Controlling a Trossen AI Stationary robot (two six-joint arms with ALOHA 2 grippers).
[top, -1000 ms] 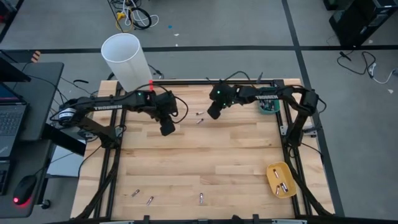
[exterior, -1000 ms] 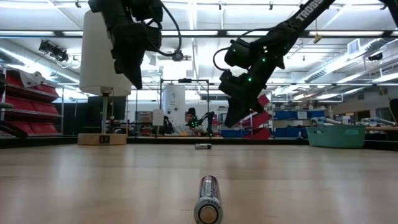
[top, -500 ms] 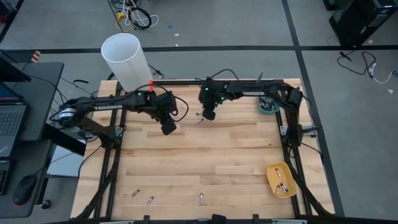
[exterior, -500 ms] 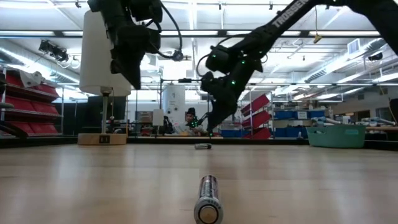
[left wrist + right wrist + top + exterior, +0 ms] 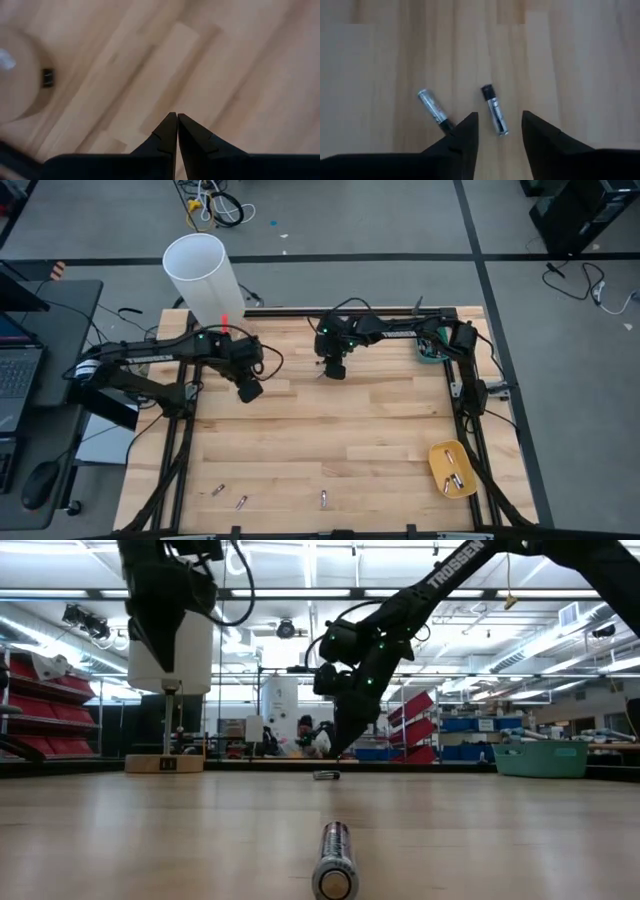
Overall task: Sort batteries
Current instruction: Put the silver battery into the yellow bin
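Right gripper (image 5: 499, 131) hangs with its fingers spread apart just above two batteries lying on the wooden table (image 5: 330, 430) near its far edge: one battery (image 5: 494, 109) sits in line with the gap between the fingers, the other battery (image 5: 434, 110) lies just beside it, tilted. Left gripper (image 5: 177, 131) hovers over bare wood with its fingers pressed together, holding nothing. Three loose batteries (image 5: 240, 502) lie along the near edge, and a yellow tray (image 5: 440, 472) at the near right corner holds more. A teal tray (image 5: 432, 358) sits at the far right, beside the right arm.
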